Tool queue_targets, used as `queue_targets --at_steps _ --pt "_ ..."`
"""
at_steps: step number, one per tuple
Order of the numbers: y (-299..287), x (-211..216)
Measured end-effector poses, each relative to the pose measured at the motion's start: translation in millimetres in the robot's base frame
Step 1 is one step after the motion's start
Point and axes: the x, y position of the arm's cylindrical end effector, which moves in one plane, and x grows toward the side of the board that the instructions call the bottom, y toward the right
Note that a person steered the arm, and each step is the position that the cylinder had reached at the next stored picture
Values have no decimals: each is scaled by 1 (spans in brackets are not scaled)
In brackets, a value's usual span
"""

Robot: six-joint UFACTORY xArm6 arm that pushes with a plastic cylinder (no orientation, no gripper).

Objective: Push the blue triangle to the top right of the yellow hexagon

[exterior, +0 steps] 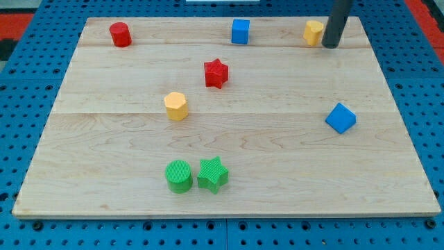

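Observation:
The yellow hexagon (pixel 176 105) sits left of the board's middle. A blue block (pixel 340 118) with slanted, wedge-like faces lies at the right side, well to the right of the hexagon and slightly lower in the view; it looks like the blue triangle. A squarer blue block (pixel 240 31) stands at the top centre. My tip (pixel 331 46) rests at the top right, touching or almost touching the right side of a second yellow block (pixel 313 32). The tip is well behind the wedge-like blue block.
A red cylinder (pixel 120 34) stands at the top left. A red star (pixel 216 73) lies up and to the right of the hexagon. A green cylinder (pixel 179 176) and a green star (pixel 213 173) sit side by side near the bottom edge. The wooden board (pixel 104 139) lies on a blue pegboard.

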Motion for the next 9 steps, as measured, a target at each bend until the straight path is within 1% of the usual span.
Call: queue_targets --at_steps 1,2,3,4,5,6,7,9 --pt "-14 22" --pt "1 63" --pt "51 95" --pt "6 156" --pt "-61 178" --pt "-87 189" --pt "-13 189" --pt "64 189"
